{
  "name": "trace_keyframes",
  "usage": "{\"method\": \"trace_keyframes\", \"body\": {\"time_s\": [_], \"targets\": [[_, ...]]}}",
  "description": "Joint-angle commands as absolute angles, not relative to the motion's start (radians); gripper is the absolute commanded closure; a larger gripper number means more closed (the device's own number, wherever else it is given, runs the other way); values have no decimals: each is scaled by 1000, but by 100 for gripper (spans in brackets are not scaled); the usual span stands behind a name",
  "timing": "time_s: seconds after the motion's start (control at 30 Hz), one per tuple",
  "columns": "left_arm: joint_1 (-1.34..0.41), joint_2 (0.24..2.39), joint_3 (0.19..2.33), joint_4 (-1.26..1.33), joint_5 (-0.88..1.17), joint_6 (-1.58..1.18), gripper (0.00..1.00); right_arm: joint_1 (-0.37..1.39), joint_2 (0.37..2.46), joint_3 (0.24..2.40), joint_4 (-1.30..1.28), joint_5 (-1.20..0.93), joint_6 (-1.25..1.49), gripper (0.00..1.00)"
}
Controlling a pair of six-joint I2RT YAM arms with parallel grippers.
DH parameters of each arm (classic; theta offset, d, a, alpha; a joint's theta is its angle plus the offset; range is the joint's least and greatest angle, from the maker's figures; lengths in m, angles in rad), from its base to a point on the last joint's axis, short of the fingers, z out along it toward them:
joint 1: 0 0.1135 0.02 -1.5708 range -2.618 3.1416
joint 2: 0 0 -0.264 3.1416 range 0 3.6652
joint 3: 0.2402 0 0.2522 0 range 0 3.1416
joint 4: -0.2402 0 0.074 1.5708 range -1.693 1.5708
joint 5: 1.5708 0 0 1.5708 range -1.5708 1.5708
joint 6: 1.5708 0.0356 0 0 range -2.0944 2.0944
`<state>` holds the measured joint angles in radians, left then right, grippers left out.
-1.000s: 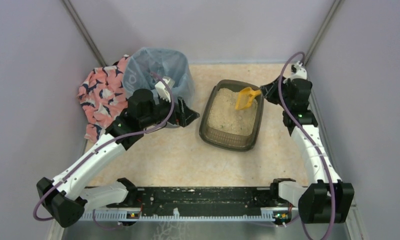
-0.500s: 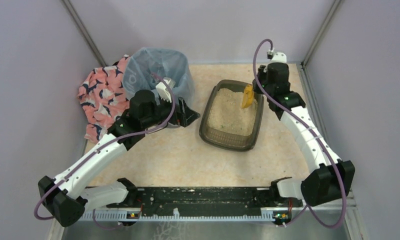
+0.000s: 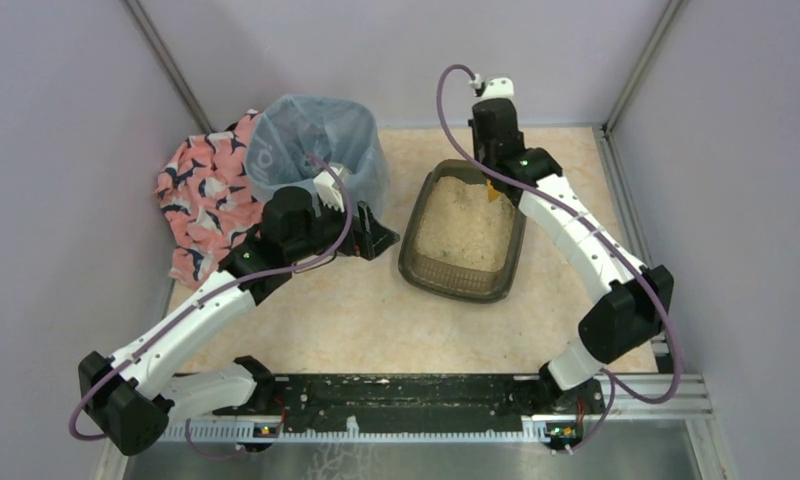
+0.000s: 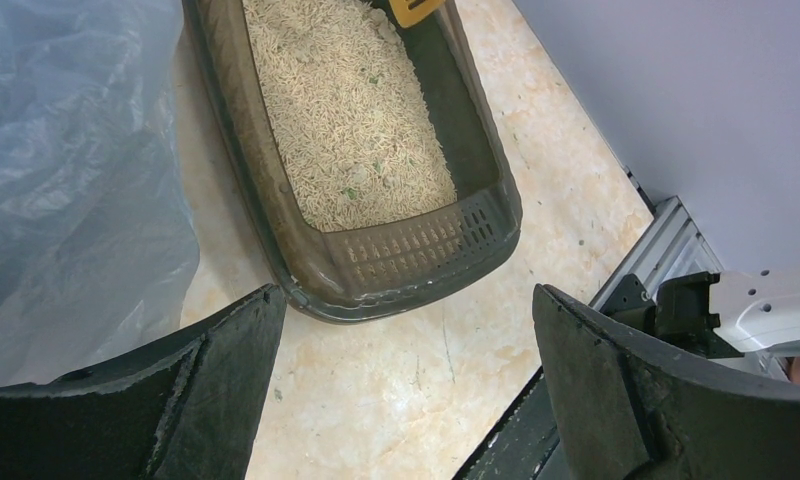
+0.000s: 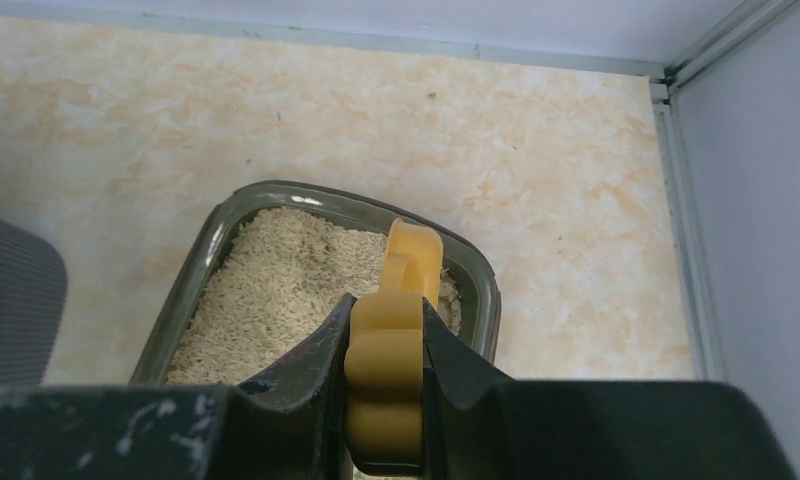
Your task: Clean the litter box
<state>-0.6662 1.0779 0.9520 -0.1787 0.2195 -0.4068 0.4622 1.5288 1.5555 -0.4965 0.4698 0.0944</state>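
The litter box (image 3: 451, 283) is placed on the far middle part of the surface (image 3: 376, 325), with its long sides running from near to far. Its left long edge is just beside the bin (image 3: 361, 135), which is lined with a light blue bag, and only a narrow gap can be seen between them. In front of its near short wall, a wide open stretch of surface reaches to the black rail (image 3: 396, 395) at the near edge. A strip of free surface is also left on its right side, and a smaller one behind its far end, before the back wall.

The right pincer (image 5: 384, 335) is clamped on the handle of a yellow scoop (image 5: 413, 255), above the far right corner of the box. This grip is seen clearly only in the right wrist view; from above it is mostly covered by the arm. Whether the scoop touches the litter cannot be told.

The left pincer (image 4: 404, 300) is held with its fingers wide apart and nothing between them, over the surface near the box's near left corner. Its view shows the slotted near wall and some small green specks in the beige litter. Only the top view shows a pink patterned cloth (image 3: 201, 190) beside the bin, on its left.
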Motion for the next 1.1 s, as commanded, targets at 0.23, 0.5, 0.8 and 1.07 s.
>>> {"method": "trace_keyframes", "body": {"time_s": [0.23,0.5,0.8,1.07], "targets": [[-670,1029,909,-113,220,-399,1,535,1645,1600,-519,746,5,100],[-669,1042,907,-109,231,-394,1,550,1753,1591,-459,818,-53,100],[-669,1024,893,-109,225,-400,1,567,1898,1595,-387,906,-127,100],[-670,1027,895,-118,222,-397,1,551,1929,1589,-392,708,-47,100]]}}
